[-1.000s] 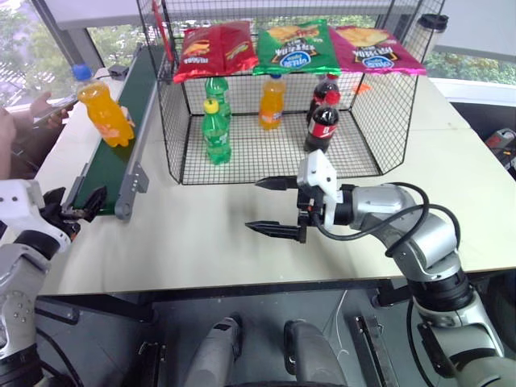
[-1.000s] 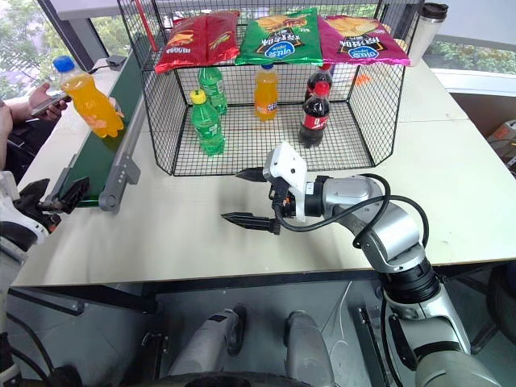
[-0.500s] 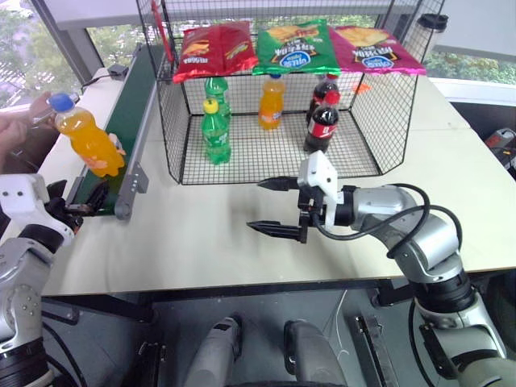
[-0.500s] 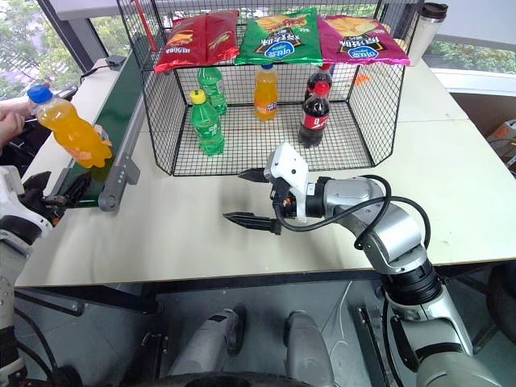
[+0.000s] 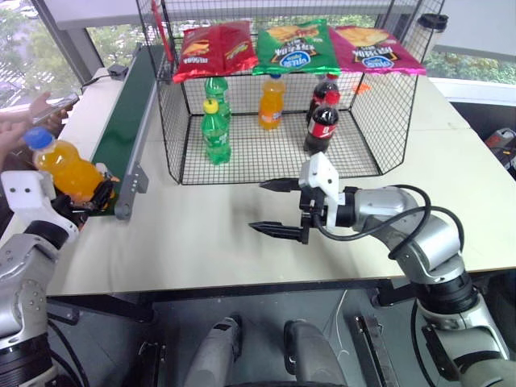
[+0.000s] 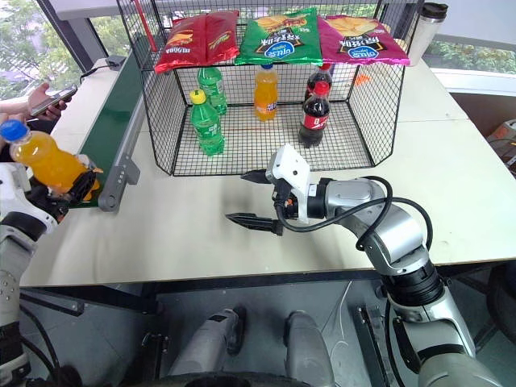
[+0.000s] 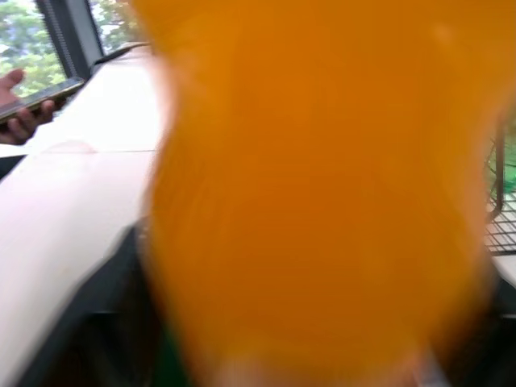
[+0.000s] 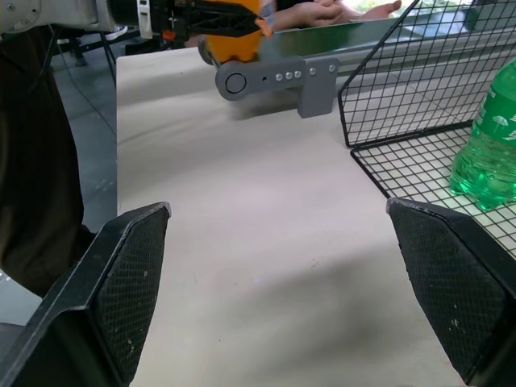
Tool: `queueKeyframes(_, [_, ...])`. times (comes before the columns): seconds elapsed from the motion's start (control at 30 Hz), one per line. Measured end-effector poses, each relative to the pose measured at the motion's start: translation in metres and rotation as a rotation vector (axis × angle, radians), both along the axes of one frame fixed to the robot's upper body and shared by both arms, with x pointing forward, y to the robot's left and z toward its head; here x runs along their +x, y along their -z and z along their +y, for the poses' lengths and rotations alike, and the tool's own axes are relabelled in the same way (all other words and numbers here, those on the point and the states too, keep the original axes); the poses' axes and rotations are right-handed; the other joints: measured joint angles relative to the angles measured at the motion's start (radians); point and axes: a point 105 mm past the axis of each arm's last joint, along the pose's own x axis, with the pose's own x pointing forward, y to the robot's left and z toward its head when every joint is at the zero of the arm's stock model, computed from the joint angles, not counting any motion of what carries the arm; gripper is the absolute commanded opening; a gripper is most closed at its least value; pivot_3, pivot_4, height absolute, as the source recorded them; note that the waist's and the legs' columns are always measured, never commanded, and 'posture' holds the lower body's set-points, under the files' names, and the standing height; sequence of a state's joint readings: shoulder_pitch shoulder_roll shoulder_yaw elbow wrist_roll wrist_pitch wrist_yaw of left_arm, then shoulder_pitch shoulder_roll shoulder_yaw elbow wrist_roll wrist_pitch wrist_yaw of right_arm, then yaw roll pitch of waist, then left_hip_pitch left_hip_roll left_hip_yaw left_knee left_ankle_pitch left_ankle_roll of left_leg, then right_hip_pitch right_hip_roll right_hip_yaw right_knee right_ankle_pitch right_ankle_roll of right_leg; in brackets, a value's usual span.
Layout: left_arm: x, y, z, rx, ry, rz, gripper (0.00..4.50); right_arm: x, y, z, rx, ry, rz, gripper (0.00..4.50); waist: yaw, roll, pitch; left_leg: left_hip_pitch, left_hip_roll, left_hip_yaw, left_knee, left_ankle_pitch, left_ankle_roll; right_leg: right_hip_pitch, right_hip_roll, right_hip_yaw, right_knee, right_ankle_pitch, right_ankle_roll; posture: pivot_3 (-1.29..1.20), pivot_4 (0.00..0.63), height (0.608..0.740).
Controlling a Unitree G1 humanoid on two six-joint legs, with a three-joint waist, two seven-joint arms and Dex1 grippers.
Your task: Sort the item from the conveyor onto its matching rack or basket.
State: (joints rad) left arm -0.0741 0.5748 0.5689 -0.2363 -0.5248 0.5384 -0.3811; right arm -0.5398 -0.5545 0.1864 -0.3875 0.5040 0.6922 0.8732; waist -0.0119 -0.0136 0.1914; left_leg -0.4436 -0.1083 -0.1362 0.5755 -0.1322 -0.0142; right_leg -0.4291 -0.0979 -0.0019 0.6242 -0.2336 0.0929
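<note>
The orange soda bottle [image 5: 68, 171] with a blue cap leans to the left at the near end of the dark green conveyor [image 5: 129, 113]. My left gripper [image 5: 95, 196] is closing around the bottle's lower part, and in the left wrist view the orange bottle [image 7: 322, 185] sits right against the camera. My right gripper [image 5: 260, 205] hovers open and empty over the table's middle, pointing left, in front of the black wire cage [image 5: 395, 113]. Seen from the right wrist, its two fingers [image 8: 121, 274] stand wide apart.
Inside the cage stand green soda bottles [image 5: 216, 133], another orange bottle [image 5: 272, 102] and cola bottles [image 5: 322, 121]; chip bags [image 5: 294, 46] lie on its top. A person's hand with a phone [image 5: 44, 113] is at the far left. A cup [image 5: 430, 32] stands at the back right.
The orange bottle came down the belt to its near end, tilting left, and my left gripper began to close around it. The right arm kept still.
</note>
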Motion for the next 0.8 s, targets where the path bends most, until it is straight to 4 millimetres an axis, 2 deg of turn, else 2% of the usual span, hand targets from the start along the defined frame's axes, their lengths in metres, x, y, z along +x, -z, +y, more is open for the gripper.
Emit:
queueKeyframes(0.27, [0.001, -0.006, -0.01, -0.103, 0.097, 0.0, 2.96, 0.001, 0.001, -0.002, -0.007, 0.008, 0.002, 4.5, 0.003, 0.0, 0.0, -0.001, 0.0, 0.0, 0.0, 0.0, 0.0, 0.0, 0.0, -0.001, -0.001, 0.0, 0.001, 0.0, 0.15, 0.739])
queueKeyframes(0.43, [0.009, -0.037, -0.028, -0.12, 0.227, -0.045, 2.96, 0.001, -0.001, -0.003, 0.008, 0.016, 0.022, 4.5, 0.0, -0.001, 0.001, -0.001, 0.0, 0.0, 0.0, 0.0, 0.0, 0.0, 0.0, -0.001, -0.001, 0.0, 0.0, 0.0, 0.15, 0.739])
queueKeyframes(0.53, [0.01, -0.051, -0.059, -0.067, 0.391, -0.059, 2.96, 0.003, -0.008, -0.003, 0.041, 0.024, 0.028, 4.5, 0.0, -0.001, 0.001, -0.001, 0.0, 0.0, 0.0, 0.0, 0.0, 0.0, 0.0, -0.001, -0.001, 0.0, 0.0, 0.0, 0.15, 0.739])
queueKeyframes(0.63, [0.017, -0.04, -0.105, -0.02, 0.602, 0.013, 2.96, 0.003, -0.022, 0.003, 0.076, 0.01, 0.012, 4.5, 0.002, -0.001, 0.001, -0.001, 0.0, 0.0, 0.0, 0.0, 0.001, 0.0, 0.0, -0.001, -0.001, 0.0, 0.0, 0.0, 0.15, 0.739])
queueKeyframes(0.8, [0.021, -0.019, -0.16, 0.026, 0.854, 0.086, 2.96, 0.005, -0.028, 0.003, 0.095, 0.025, 0.016, 4.5, 0.0, -0.001, 0.001, -0.001, 0.0, 0.0, 0.0, 0.0, 0.001, 0.0, 0.0, -0.001, -0.002, 0.001, 0.0, 0.0, 0.15, 0.739])
